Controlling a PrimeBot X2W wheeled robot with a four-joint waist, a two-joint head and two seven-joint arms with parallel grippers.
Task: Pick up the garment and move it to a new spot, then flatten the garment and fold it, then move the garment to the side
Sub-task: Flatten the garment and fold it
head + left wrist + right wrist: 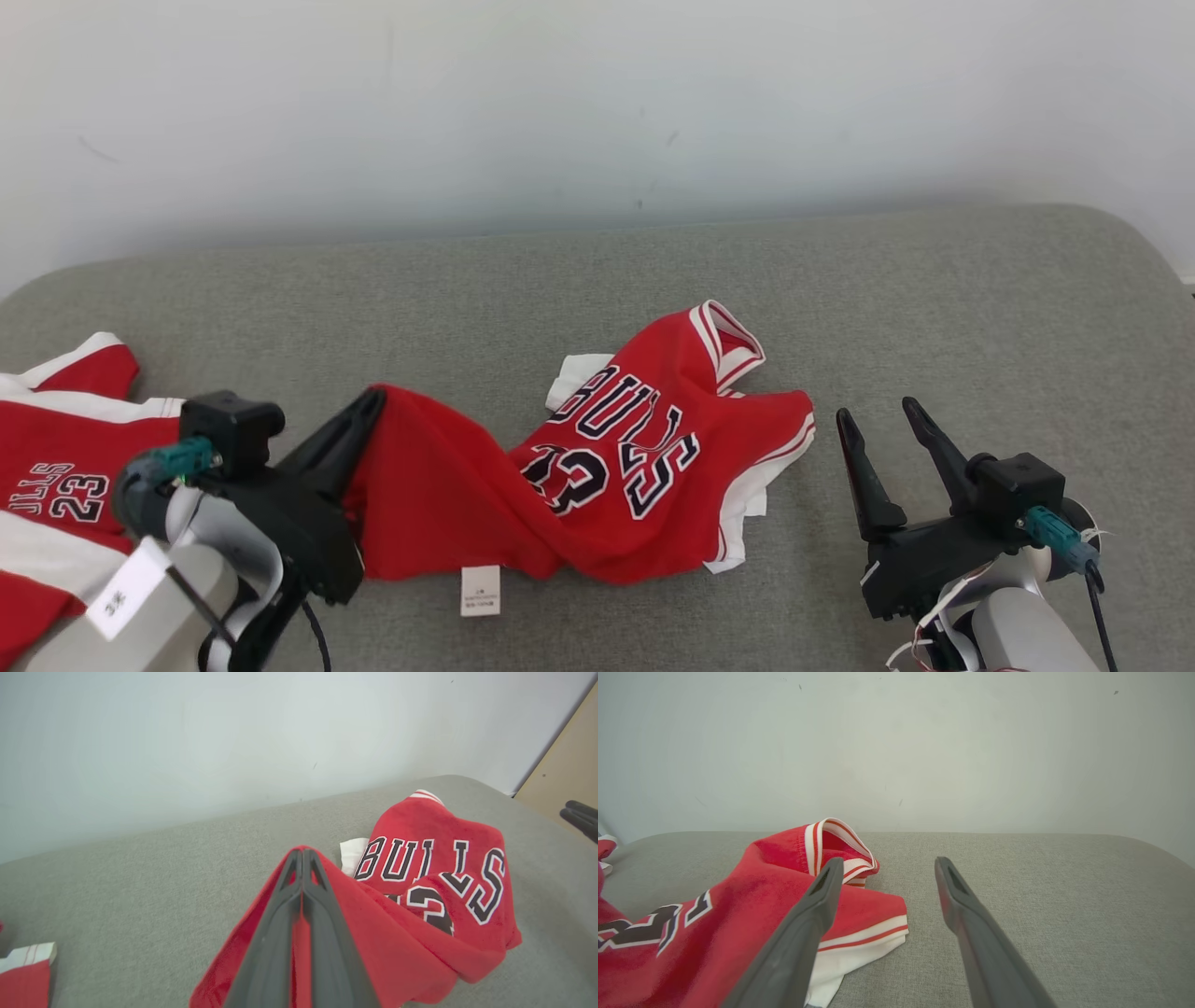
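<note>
Here, your left hand point(373, 399) is pressed together on the red jersey's point(616, 467) edge, already holding it up; your right hand point(878, 411) rests spread just beside it.

left fingers point(275, 933) together, right fingers point(969, 914) wide apart

Noted red garment point(607, 467) with white trim striped red, black "BULLS 23" lettering outlined white, plain white tag point(480, 590) at hem. Logged second jersey point(56, 439) in same red with white bands and black, white-edged numerals. Recorded grey woven bench point(934, 308), off-white wall point(560, 112).
</note>
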